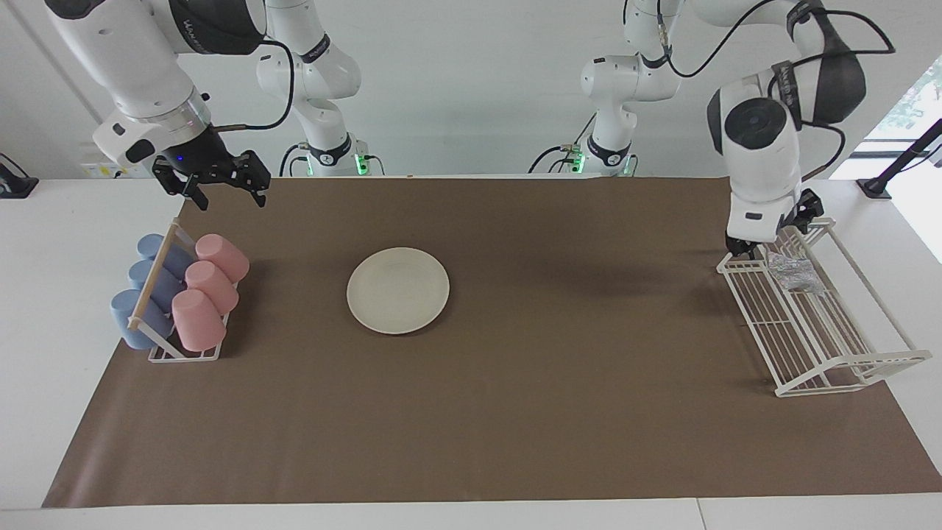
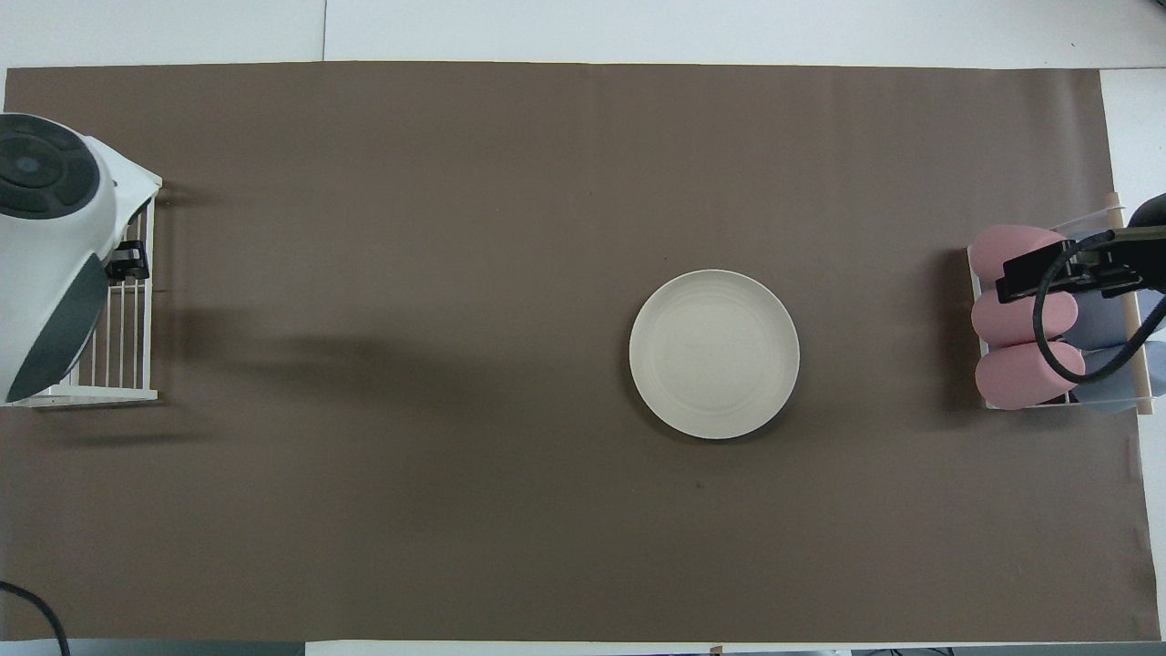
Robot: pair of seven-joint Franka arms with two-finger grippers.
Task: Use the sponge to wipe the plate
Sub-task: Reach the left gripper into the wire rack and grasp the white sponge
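Note:
The cream-white plate (image 1: 398,290) lies on the brown mat near the table's middle, and also shows in the overhead view (image 2: 714,353). The silvery-grey sponge (image 1: 793,272) lies in the white wire rack (image 1: 809,346) at the left arm's end of the table. My left gripper (image 1: 769,243) hangs low over the rack's end nearer the robots, just beside the sponge. In the overhead view the left arm hides the sponge. My right gripper (image 1: 226,193) is open and empty, up in the air over the cup rack (image 2: 1057,273).
A small rack (image 1: 184,355) holding pink cups (image 1: 210,283) and blue cups (image 1: 151,283) stands at the right arm's end of the table. The brown mat (image 1: 559,412) covers most of the table. The wire rack also shows in the overhead view (image 2: 118,346).

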